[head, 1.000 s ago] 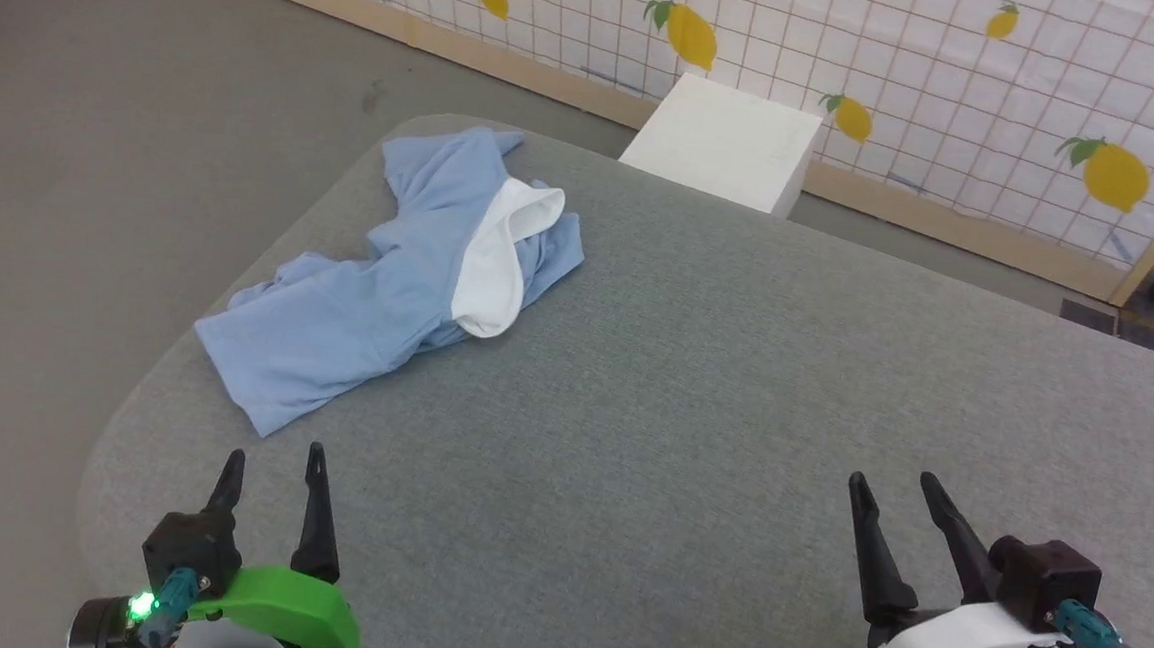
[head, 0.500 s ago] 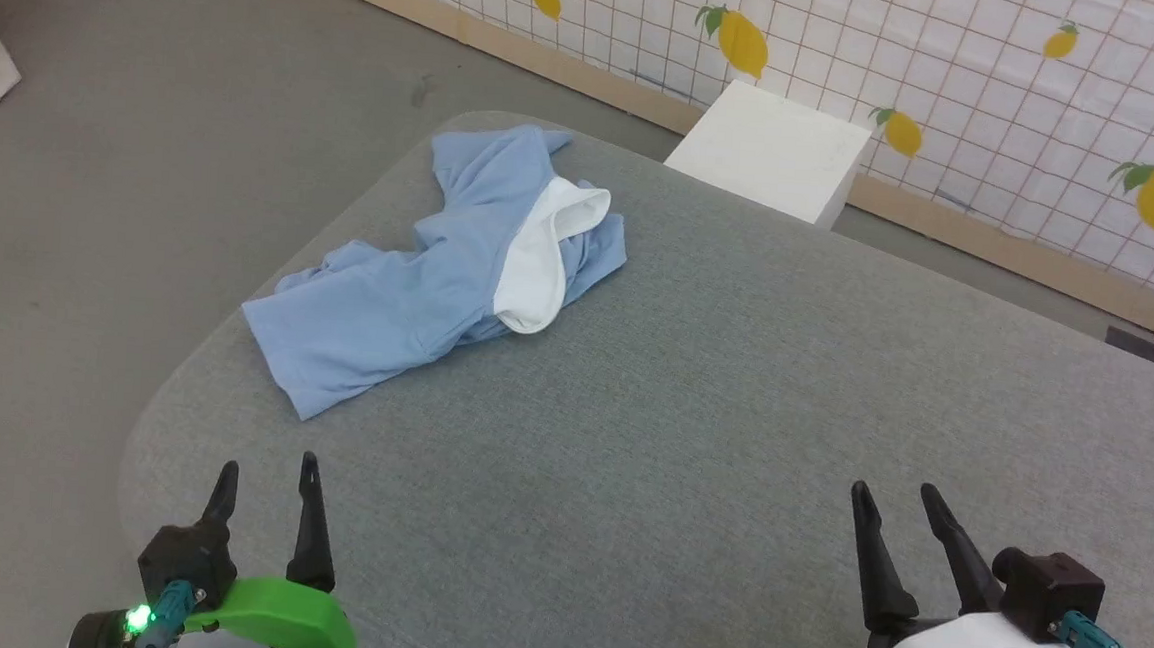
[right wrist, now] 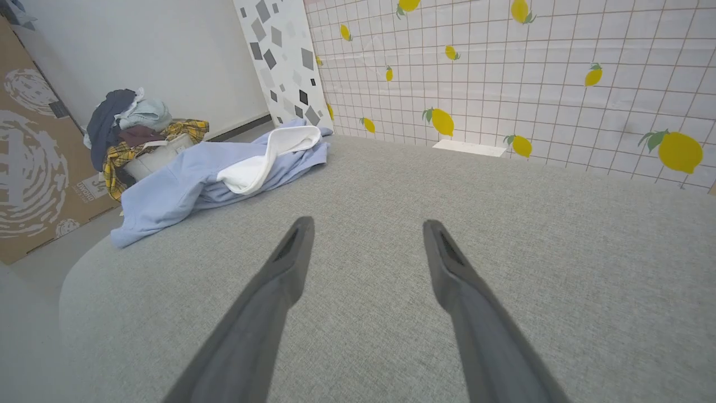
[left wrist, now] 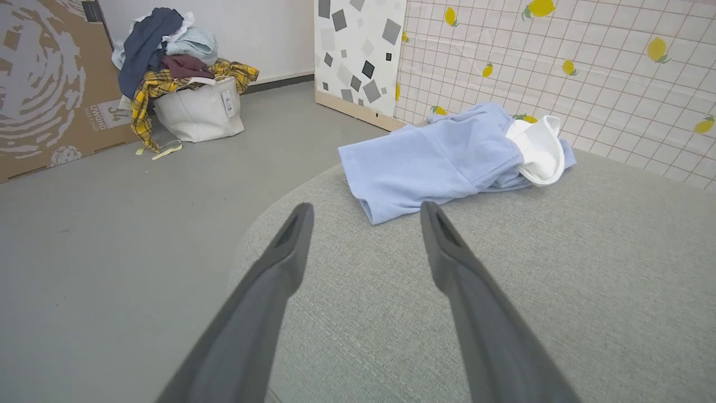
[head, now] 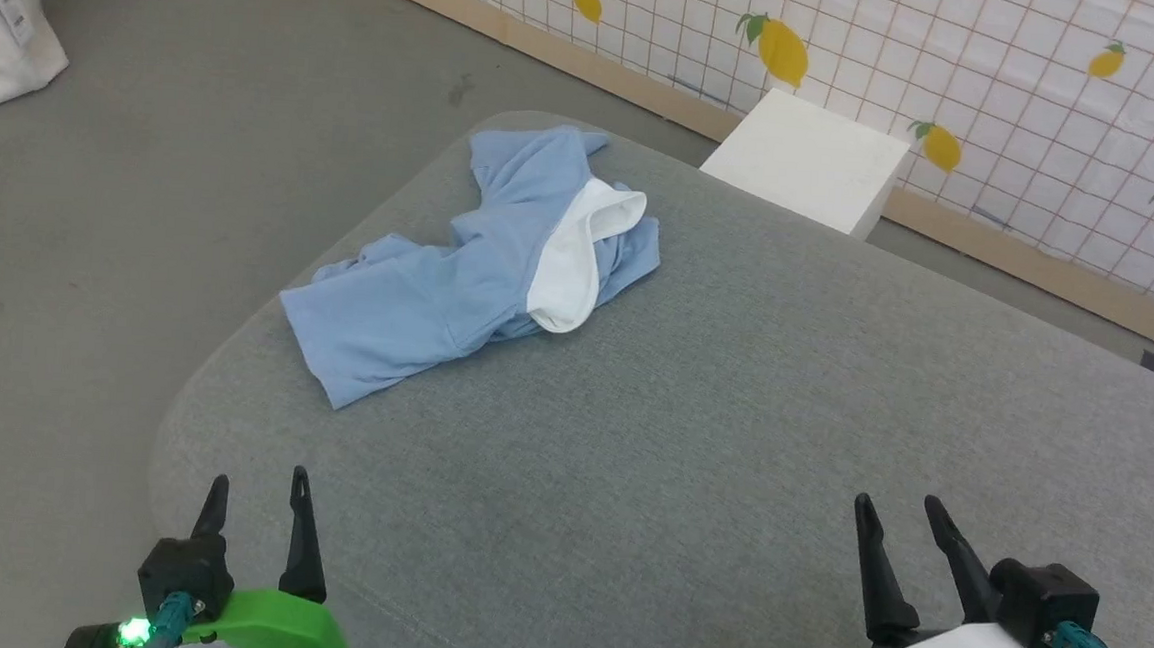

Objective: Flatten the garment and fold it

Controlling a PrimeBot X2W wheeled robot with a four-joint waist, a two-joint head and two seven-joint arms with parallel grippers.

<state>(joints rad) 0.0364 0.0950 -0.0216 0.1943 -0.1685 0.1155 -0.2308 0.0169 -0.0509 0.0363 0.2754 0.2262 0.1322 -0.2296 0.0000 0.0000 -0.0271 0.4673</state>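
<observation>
The garment [head: 438,296], light blue with a white inner part turned out, lies crumpled near the far left corner of the grey cloth-covered table [head: 731,424]. It also shows ahead in the left wrist view [left wrist: 436,157] and at the left in the right wrist view [right wrist: 212,173]. My left gripper [head: 257,480] hovers open near the table's front left edge, well short of the garment. At the front right, my right gripper [head: 897,504] is open with nothing between its fingers. In both wrist views the jaws stand wide apart over bare table.
A white box [head: 807,163] stands on the floor past the table's far edge, before a lemon-patterned grid wall [head: 1001,100]. A white bag [left wrist: 196,109] heaped with clothes and a cardboard box [left wrist: 45,84] sit on the floor to the left.
The head camera has turned left, shifting the whole picture to the right. The garment lies as before and both grippers stay open but have moved slightly left.
</observation>
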